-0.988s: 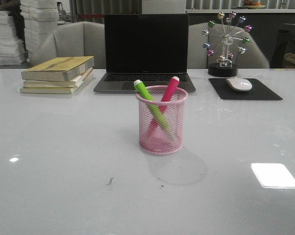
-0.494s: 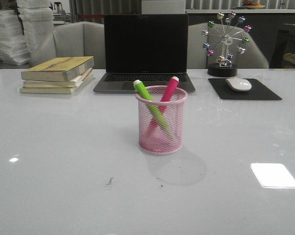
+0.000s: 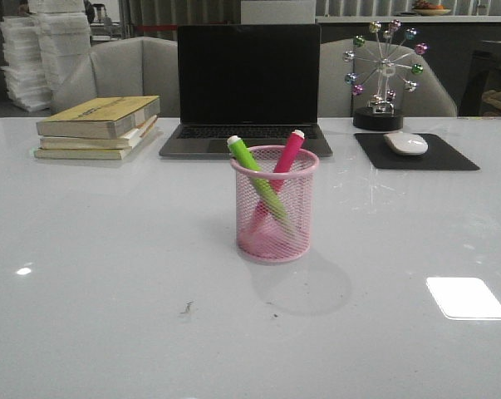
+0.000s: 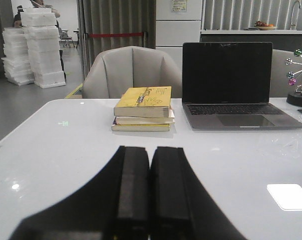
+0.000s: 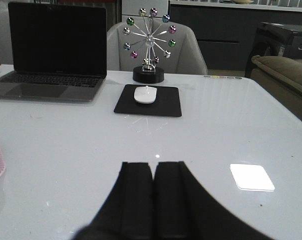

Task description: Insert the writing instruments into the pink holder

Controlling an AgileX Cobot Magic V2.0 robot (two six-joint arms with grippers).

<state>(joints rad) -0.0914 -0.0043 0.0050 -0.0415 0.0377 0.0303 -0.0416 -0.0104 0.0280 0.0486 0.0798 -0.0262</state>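
**Both markers stand in the pink cup as my two tools sit drawn back and closed**

The pink cup (image 3: pixel 275 204) stands upright near the middle of the tabletop (image 3: pixel 109 274), in front of the laptop (image 3: pixel 248 87). Inside it the green marker (image 3: pixel 252 170) leans to the left and the pink marker (image 3: pixel 285 156) leans to the right, so the two cross inside the mesh, each with its whitish end above the rim. Their long axes run steeply upward, tilted apart like a shallow V.

My left tool (image 4: pixel 149 187) has its fingers pressed together with nothing between them; it looks out over bare tabletop toward the stack of books (image 4: pixel 143 108) and the laptop, and the cup is nowhere in its view. My right tool (image 5: pixel 154 195) is likewise pinched closed and empty, facing the mouse (image 5: pixel 145 94) on its black pad (image 5: pixel 148 100). Only a sliver of the cup's pink mesh shows at the edge of the right wrist view, well apart from the fingers and off to the tool's left side.

That sliver is the relation that counts: the cup lies between the two arms, and I judge the right one slightly better placed to reach it. With both markers already seated, I judge the task done and see no grasp left to make.
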